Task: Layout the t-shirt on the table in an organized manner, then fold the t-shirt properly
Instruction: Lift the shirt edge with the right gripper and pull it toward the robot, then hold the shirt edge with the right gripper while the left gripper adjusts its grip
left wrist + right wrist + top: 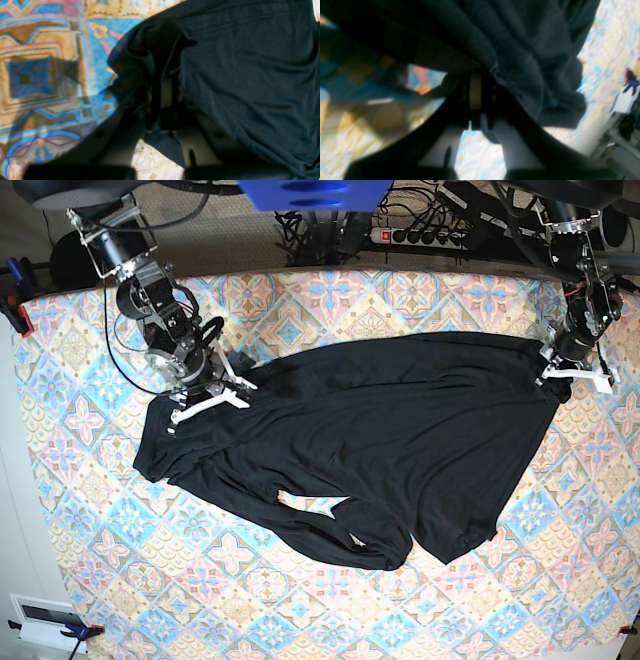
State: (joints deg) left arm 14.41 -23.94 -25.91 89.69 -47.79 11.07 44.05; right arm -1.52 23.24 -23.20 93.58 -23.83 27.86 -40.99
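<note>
T-shirt, one of them and the only garment on the table: soft, matt black cloth with no print, spread in a wide slanting sheet from the far right corner down towards the middle. It is far from flat. The cloth ripples in long shallow creases, the lower hem curls under near the front, and a small gap in the bunched folds lets the patterned cover show through. On the camera's left side the fabric is heaped into a thicker, rumpled mass.

The table wears a smooth printed cover, diamond medallions in pale blue, pink and cream, running well past the garment on every side.

Two arms reach in. The left gripper has its jaws closed on a pinch of shirt at the far right edge, the cloth draped over and past its fingers. The right gripper sits at the heaped side, and its jaws are drawn together on a fold of fabric that hangs thick and dark over it, hiding much of the table below.

Behind the far edge lie a tangle of black cables and one power strip.
</note>
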